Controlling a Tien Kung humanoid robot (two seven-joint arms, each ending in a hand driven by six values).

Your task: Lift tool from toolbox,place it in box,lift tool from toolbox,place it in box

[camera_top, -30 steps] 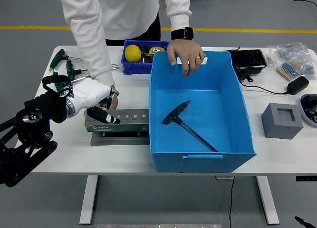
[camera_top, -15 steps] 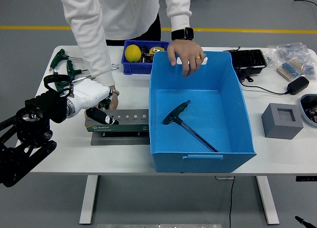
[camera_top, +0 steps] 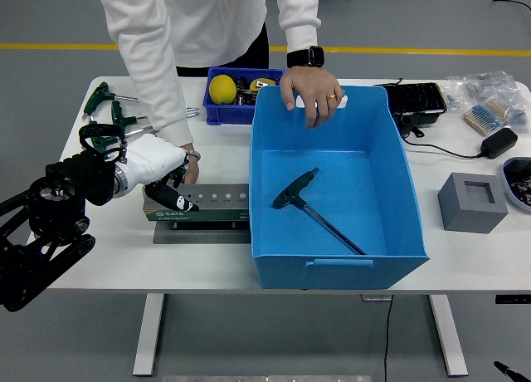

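The green toolbox stand (camera_top: 217, 204) sits on a grey plate left of the big blue box (camera_top: 340, 264). My left hand (camera_top: 168, 185), white with black fingertips, is curled over the stand's left end, and a bit of green tool handle (camera_top: 177, 175) shows between its fingers. One green T-handle tool (camera_top: 300, 198) lies inside the blue box. A person across the table rests one hand (camera_top: 311, 93) on the box's far rim. The person's other hand (camera_top: 190, 163) is at the stand, just behind mine. My right arm is out of view.
Loose green T-handle tools (camera_top: 106, 100) lie at the far left. A small blue bin (camera_top: 214, 114) with a yellow ball (camera_top: 221, 89) stands behind the stand. A grey block (camera_top: 471, 202), a black case (camera_top: 413, 100) and a charger (camera_top: 498, 141) are to the right.
My left hand has shifted slightly right and closed in over the stand's left end. The person's hands and the tool in the box have not moved.
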